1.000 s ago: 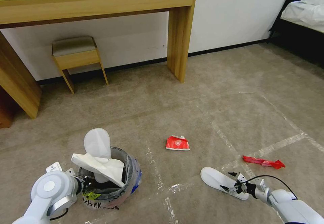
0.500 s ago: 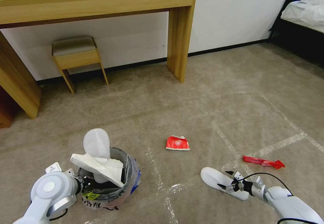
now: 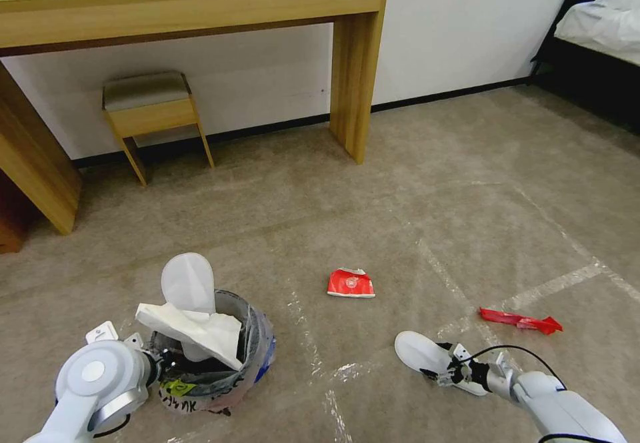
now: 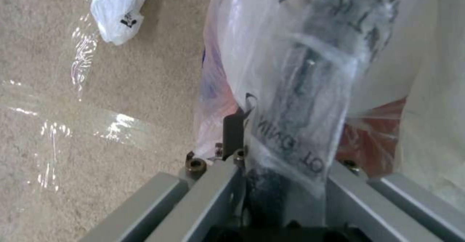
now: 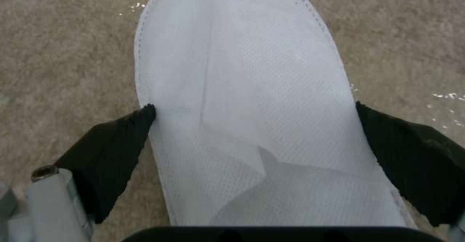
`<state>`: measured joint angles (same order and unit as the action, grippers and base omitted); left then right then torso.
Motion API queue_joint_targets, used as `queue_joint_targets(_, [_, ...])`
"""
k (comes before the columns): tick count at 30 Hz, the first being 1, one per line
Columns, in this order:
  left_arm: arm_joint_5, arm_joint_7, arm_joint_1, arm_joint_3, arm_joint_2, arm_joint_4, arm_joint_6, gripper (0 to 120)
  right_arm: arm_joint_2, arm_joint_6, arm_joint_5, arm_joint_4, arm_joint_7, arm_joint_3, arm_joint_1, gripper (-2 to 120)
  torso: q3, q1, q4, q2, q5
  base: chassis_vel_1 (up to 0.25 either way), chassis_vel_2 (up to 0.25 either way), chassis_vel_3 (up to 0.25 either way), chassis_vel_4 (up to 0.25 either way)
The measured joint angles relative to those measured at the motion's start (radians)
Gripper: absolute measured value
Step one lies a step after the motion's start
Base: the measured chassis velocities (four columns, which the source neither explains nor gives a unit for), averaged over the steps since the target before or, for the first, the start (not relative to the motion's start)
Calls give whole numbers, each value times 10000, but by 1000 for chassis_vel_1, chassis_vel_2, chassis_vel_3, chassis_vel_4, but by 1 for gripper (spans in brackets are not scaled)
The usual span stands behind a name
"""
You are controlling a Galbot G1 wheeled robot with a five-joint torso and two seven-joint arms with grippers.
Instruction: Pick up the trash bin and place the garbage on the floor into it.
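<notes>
The left gripper (image 3: 162,365) is clamped on the near rim of the trash bin (image 3: 230,379), which sits low at about seven o'clock in the head view; the left wrist view shows the crinkled bag liner pinched between the closed fingers, so the bin is already in hand. Inside it stand a white slipper sole (image 3: 189,283), upright, and a crumpled white paper (image 3: 193,328) draped over the rim. The step in hand is the pickup of the second slipper (image 3: 421,353), which lies flat on the floor (image 3: 400,216) at about five o'clock. The right gripper (image 3: 448,371) is down at the slipper's near end with its black fingers (image 5: 116,147) spread wide, one at each long edge of the white fabric; in the right wrist view the tips touch or all but touch the edges, and the slipper is not yet gripped. The next move, as I judge it, calls for closing across the slipper's width firmly enough to buckle the thin fabric into a fold, since a flat sole on carpet may slide out. Then comes a lift and a carry toward the bin at nine o'clock. A squashed red carton (image 3: 351,283) lies between ten and eleven o'clock of the slipper, and a red wrapper (image 3: 520,321) at two o'clock.
</notes>
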<state>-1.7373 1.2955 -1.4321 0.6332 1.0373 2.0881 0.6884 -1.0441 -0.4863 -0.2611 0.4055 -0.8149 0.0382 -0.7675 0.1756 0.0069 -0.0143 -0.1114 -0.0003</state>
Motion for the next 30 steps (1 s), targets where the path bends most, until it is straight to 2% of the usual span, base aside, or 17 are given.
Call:
queue_joint_targets(6, [22,-12,-70,69,-23,45,-1,0,4,-32,-1,15,9,18,-40,100,0,0,0,-1,3,0,0,0,0])
queue_joint_targets(12, [89,-22,-124,95,-23,79,0,0,47,-77,-7,67,-1,39,-49,88,0,0,-1,-1,0,0,0,0,0])
queue_joint_targets(15, [111,-23,-128,96,-22,82,0,0,50,-128,-29,105,-7,41,-50,74,0,0,-1,-1,2,0,0,0,0])
queue_joint_targets(16, [111,-23,-128,96,-22,82,0,0,50,-128,-29,105,-7,41,-50,74,0,0,-1,-1,2,0,0,0,0])
queue_joint_targets(18, [118,-23,-114,89,-24,82,0,0,43,-218,-54,114,21,40,-47,62,0,-1,0,-1,4,0,0,0,0])
queue_joint_targets(19, [118,-23,-114,89,-24,82,0,0,43,-218,-54,114,21,40,-47,62,0,-1,0,-1,4,0,0,0,0])
queue_joint_targets(21, [129,-24,-108,53,-25,82,0,0,34,-291,-94,119,176,35,-42,52,0,0,0,-1,6,0,0,0,0])
queue_joint_targets(22, [129,-24,-108,53,-25,82,0,0,34,-291,-94,119,176,35,-42,52,0,0,0,-1,6,0,0,0,0])
queue_joint_targets(24, [168,-24,-97,-12,-22,71,0,0,28,-339,-165,137,309,33,-31,39,0,0,1,-1,6,0,0,0,0])
queue_joint_targets(28, [196,-24,-71,-78,-14,46,0,0,22,-368,-212,151,392,33,-27,31,1,0,1,-1,5,0,0,0,0])
queue_joint_targets(30, [226,-23,-34,-153,14,10,1,0,5,-445,-283,164,549,43,-44,17,1,0,1,0,3,0,0,0,0])
